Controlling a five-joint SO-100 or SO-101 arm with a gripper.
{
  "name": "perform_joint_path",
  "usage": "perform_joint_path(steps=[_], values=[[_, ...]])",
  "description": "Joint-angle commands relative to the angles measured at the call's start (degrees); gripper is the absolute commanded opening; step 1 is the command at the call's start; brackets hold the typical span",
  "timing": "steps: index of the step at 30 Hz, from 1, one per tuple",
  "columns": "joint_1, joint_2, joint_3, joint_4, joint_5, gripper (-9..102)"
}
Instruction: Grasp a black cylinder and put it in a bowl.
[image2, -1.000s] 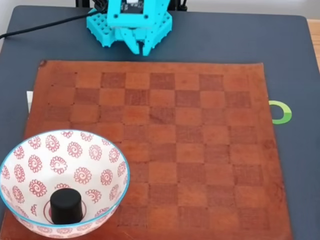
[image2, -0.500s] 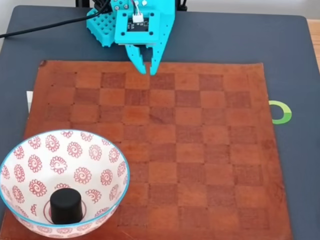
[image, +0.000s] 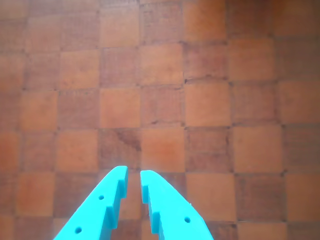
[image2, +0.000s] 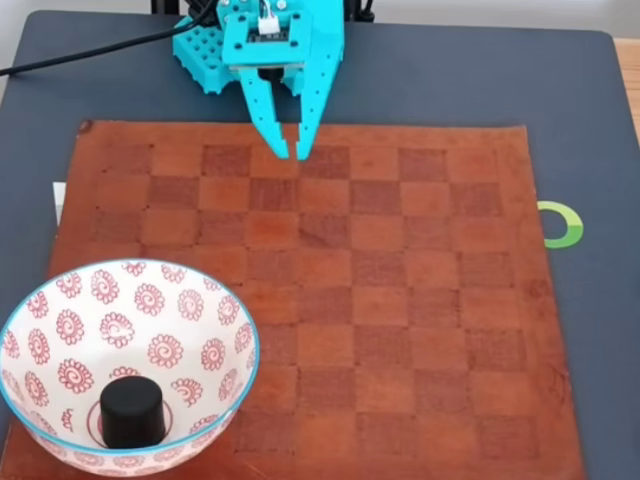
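The black cylinder (image2: 132, 410) stands upright on the bottom of the bowl (image2: 150, 300), a white bowl with red spiral flowers and a light blue rim, at the near left corner of the fixed view. My turquoise gripper (image2: 293, 153) hangs over the far edge of the checkered board, well away from the bowl. Its fingers hold nothing, and only a narrow slit separates the tips. In the wrist view the gripper (image: 133, 172) comes in from the bottom edge over bare brown squares.
A brown leather checkerboard mat (image2: 420, 300) covers most of the dark table (image2: 580, 100). A green ring mark (image2: 562, 224) lies right of the mat. A black cable (image2: 90, 52) runs off at the far left. The arm's turquoise base (image2: 205, 55) sits at the far edge.
The gripper has reached out from the base towards the board, its tips now over the far row of squares. Bowl and cylinder have stayed put.
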Motion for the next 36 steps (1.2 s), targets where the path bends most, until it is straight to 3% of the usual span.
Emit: perform_joint_path(steps=[1, 36], values=[[0.0, 2.5, 0.9, -0.7, -0.3, 1], [0.4, 8.3, 5.7, -0.5, -0.3, 1]])
